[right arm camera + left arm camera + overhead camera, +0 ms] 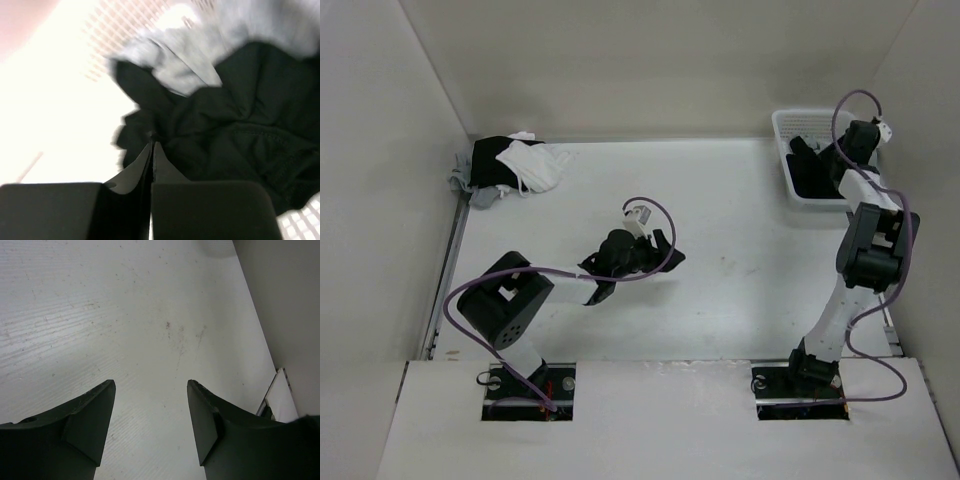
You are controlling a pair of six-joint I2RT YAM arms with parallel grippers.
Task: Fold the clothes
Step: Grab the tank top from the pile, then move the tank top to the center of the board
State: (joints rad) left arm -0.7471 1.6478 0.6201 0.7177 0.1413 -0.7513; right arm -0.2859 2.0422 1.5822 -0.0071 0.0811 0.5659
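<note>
A white table fills the space, its ribbed surface faintly scuffed and speckled with small dark marks. Plain off-white walls close it in on the left, far and right sides, under soft, even light.

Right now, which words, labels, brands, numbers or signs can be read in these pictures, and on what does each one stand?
No text can be read in any view.
The white tag on the left arm: too small to read.
The white tag on the right arm: too small to read.
The black top, the basket and the table: no print shows.
</note>
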